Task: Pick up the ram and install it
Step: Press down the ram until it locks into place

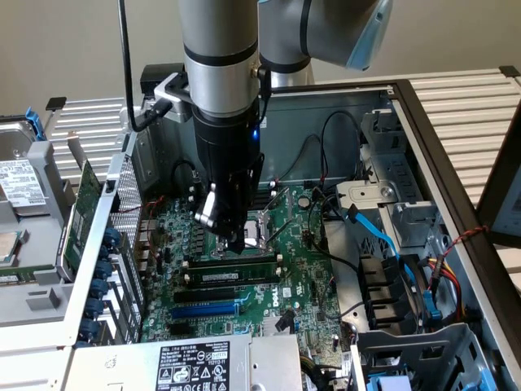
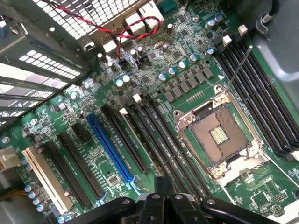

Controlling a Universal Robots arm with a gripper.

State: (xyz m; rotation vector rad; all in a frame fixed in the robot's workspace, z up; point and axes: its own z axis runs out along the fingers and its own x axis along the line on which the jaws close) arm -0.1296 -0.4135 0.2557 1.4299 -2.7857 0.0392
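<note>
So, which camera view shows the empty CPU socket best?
The wrist view: the CPU socket lies fully open to sight there, with its metal frame and contact field. In the exterior view, the gripper stands in front of the socket and hides part of it.

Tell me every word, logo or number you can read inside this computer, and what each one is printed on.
"DELL": white logo, sideways, on the green motherboard in the exterior view.
White label on the ram stick seated in its slot: too small to read.
Black sticker on the power supply: certification marks and small print, unreadable.
Label on the hard drive at the exterior view's left: blurred.
</note>
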